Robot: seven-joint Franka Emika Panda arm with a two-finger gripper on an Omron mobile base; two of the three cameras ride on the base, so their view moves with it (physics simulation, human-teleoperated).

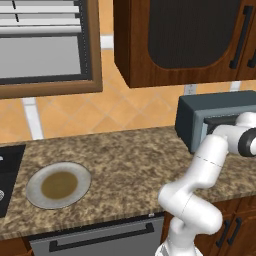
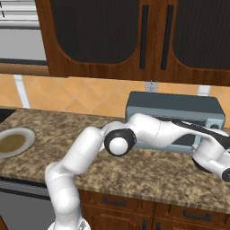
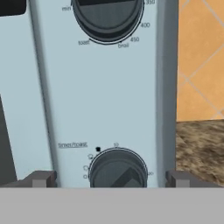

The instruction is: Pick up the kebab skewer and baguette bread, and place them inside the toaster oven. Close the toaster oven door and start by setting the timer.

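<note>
The toaster oven point(image 1: 200, 117) point(image 2: 175, 107) is a dark blue-grey box at the right end of the counter. Its grey door point(image 2: 179, 143) looks shut and is largely covered by my arm. In the hand view I face its pale control panel point(image 3: 100, 96) close up. A temperature dial point(image 3: 108, 19) sits at the top and the timer knob point(image 3: 118, 170) at the bottom. My gripper point(image 3: 111, 179) is open, with one fingertip point(image 3: 41, 178) on each side of the timer knob, apart from it. The kebab skewer and baguette bread are out of view.
A grey plate point(image 1: 58, 185) point(image 2: 13, 143) with a brown centre lies on the granite counter point(image 1: 130, 160) at the left, with nothing on it. Dark wooden wall cabinets point(image 2: 134, 36) hang above the oven. A black cooktop edge point(image 1: 7, 170) lies at far left.
</note>
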